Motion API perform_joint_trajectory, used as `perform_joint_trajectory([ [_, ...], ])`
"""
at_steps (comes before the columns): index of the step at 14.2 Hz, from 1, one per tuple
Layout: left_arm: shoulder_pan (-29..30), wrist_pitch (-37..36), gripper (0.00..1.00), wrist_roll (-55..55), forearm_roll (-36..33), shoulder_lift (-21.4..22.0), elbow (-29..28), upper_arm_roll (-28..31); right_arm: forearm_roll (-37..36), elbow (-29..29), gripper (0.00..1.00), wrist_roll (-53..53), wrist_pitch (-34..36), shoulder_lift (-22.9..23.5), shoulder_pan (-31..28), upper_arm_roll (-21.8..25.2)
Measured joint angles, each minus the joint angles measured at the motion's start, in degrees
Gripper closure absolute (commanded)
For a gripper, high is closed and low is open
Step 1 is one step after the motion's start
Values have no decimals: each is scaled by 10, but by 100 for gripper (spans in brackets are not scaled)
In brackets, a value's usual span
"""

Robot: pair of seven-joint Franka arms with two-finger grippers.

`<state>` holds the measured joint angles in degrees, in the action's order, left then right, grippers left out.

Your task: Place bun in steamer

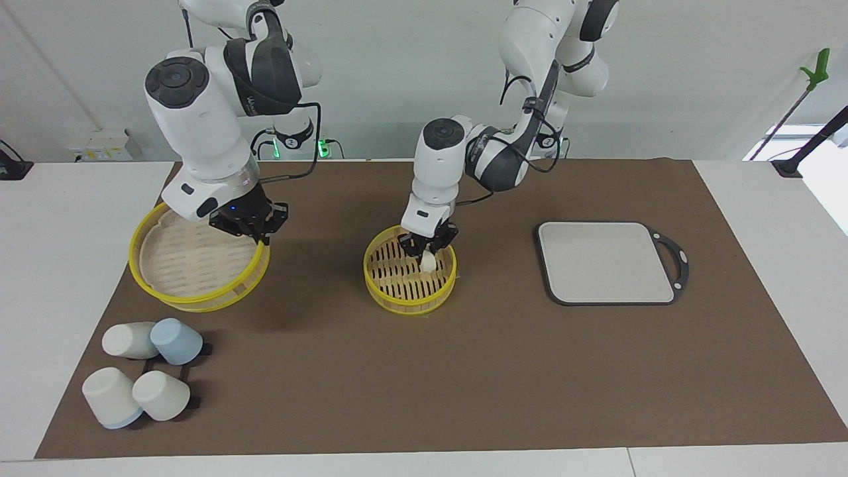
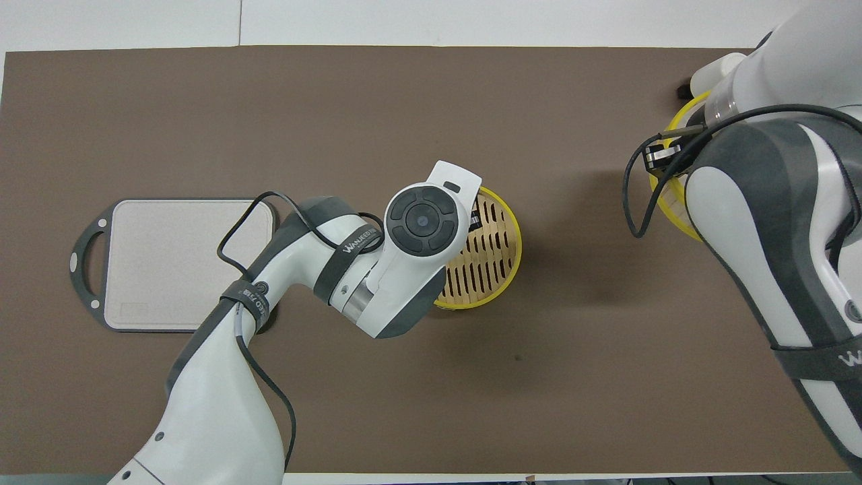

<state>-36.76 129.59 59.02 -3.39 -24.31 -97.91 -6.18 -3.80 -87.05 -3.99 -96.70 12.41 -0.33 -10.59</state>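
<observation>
The steamer's small basket point(image 1: 397, 281) stands mid-table, with yellow rims and a slotted floor; it also shows in the overhead view point(image 2: 491, 259). My left gripper point(image 1: 427, 255) reaches down into it and is shut on the cream-white bun point(image 1: 428, 263), which is low over the slotted floor, at the side toward the left arm's end. In the overhead view the left wrist hides the bun. My right gripper point(image 1: 260, 240) is shut on the rim of a wider yellow-rimmed steamer piece point(image 1: 192, 268), held tilted over the right arm's end of the table.
A grey board with a black handle point(image 1: 599, 262) lies toward the left arm's end, also seen in the overhead view point(image 2: 182, 263). Several white and blue cups point(image 1: 142, 377) lie farther from the robots than the wider steamer piece.
</observation>
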Motion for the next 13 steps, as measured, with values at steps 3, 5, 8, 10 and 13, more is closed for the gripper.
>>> perform_joint_trajectory([
  [3,-7,23,42,0,-2,-14,-8,1,0,-38,100,0,-32,-16,1,-3],
  [5,-8,25,15,0,-3,-14,-9,1,0,-47,100,0,-35,-22,1,-3],
  [8,-8,26,0,0,-4,-14,-9,1,0,-52,100,0,-35,-26,1,-3],
  [10,-7,21,0,0,-4,-10,-8,3,0,-54,100,0,-35,-27,1,-3],
  [13,38,-71,0,-32,-6,55,-4,11,0,-55,100,0,-36,-28,1,-3],
])
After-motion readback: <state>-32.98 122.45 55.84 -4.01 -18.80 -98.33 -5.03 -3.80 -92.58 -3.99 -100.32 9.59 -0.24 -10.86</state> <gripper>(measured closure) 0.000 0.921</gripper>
